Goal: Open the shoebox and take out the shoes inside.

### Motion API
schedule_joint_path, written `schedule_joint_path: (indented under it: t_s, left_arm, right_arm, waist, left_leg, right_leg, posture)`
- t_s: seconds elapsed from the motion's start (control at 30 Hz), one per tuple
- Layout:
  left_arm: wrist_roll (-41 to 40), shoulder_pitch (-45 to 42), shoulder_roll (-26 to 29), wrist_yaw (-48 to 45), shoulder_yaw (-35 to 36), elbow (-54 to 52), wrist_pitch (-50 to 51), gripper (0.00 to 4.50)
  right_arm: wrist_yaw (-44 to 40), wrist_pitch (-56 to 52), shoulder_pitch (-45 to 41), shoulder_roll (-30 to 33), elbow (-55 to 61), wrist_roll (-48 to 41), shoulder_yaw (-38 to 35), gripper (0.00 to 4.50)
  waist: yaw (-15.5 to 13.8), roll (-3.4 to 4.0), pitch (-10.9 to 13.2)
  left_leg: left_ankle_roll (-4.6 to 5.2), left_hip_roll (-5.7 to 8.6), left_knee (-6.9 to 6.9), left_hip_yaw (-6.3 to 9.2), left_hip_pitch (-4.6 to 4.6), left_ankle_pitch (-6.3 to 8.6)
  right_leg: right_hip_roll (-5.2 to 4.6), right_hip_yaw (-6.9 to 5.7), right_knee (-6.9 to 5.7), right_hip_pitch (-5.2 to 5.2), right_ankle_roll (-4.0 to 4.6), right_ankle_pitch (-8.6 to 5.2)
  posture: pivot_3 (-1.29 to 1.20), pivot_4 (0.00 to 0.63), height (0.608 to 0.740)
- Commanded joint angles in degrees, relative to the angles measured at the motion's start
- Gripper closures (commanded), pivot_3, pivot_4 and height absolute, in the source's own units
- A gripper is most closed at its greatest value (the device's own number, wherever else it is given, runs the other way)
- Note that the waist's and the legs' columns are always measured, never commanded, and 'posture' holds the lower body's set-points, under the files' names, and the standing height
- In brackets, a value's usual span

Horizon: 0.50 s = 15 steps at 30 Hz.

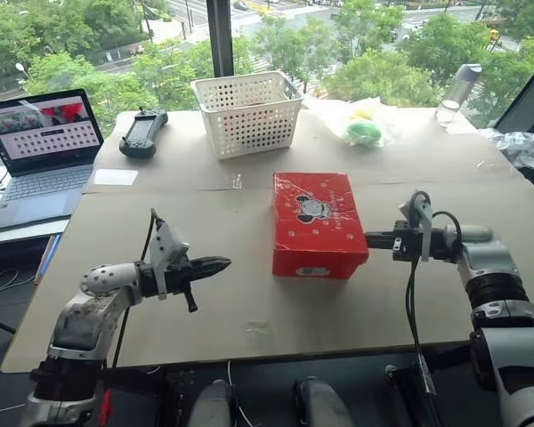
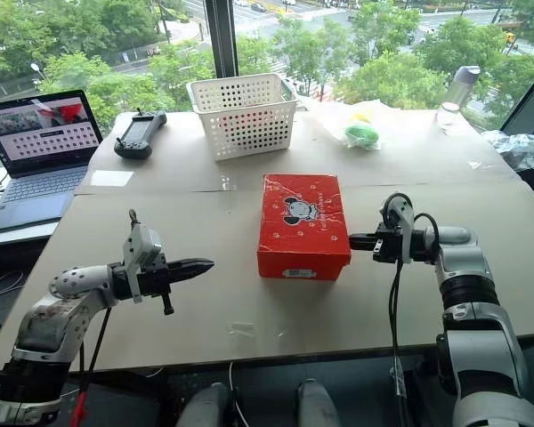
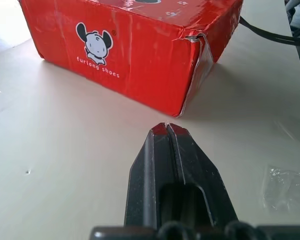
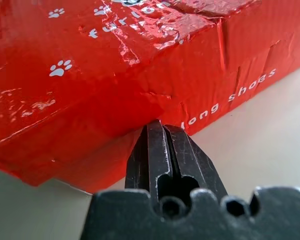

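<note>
I see the shoebox [image 1: 318, 222] lying in the middle of the desk [image 1: 205, 294], its lid down, so the shoes must be inside and I cannot see them. The right end effector [image 1: 372, 239] has its fingers pressed together with nothing between them, and its tip sits at the 3 o'clock side of the box, at the lower edge of the lid or just beside it; I cannot tell if it touches. I judge it is placed there to get under the lid edge and lift it. The left end effector [image 1: 221, 263] is also pinched flat and empty, at 9 o'clock of the box and well apart from it, pointing toward the near corner. I think it waits there to steady the box when the lid goes up. The white basket [image 1: 247, 111] stands at 12 o'clock, behind the box
</note>
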<state>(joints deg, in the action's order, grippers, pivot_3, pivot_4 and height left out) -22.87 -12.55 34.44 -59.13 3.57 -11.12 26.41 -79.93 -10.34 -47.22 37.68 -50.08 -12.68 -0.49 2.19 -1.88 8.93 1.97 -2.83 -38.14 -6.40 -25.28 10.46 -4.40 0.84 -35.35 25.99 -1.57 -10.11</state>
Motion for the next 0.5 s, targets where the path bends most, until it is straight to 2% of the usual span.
schedule_joint_path:
  t_s: [0.03, 0.37, 0.5]
  left_arm:
    - [-1.00, 1.13, 0.22, 1.05, -0.08, -3.12, -0.50, 4.48]
    - [-2.83, 2.61, 0.96, 2.54, 0.36, -6.51, 0.93, 4.48]
    - [-4.70, 4.83, 2.00, 3.75, 1.59, -10.15, 2.79, 4.48]
  right_arm:
    - [0.04, 0.63, -3.99, 0.09, -2.28, -1.22, -2.37, 4.45]
    - [-1.78, -0.09, -9.95, -1.32, -1.92, -0.70, -1.80, 4.45]
    - [-4.96, -1.99, -14.27, -2.23, 5.94, -0.29, 1.31, 4.45]
  waist:
    - [0.25, 0.00, 0.00]
    - [0.19, 0.01, 0.00]
    - [0.49, 0.04, 0.02]
  left_leg:
    - [0.00, 0.00, 0.00, 0.00, 0.02, 0.00]
    - [-0.01, 0.01, 0.03, -0.01, 0.03, 0.00]
    - [-0.01, -0.01, 0.06, -0.05, 0.03, 0.01]
  right_leg:
    - [0.00, 0.00, -0.01, -0.01, 0.02, -0.01]
    - [-0.02, 0.02, -0.02, 0.03, 0.04, -0.02]
    - [-0.01, 0.10, -0.14, 0.14, 0.06, -0.04]
  posture:
    - [0.00, 0.150, 0.733]
    - [0.00, 0.150, 0.733]
    - [0.00, 0.150, 0.733]
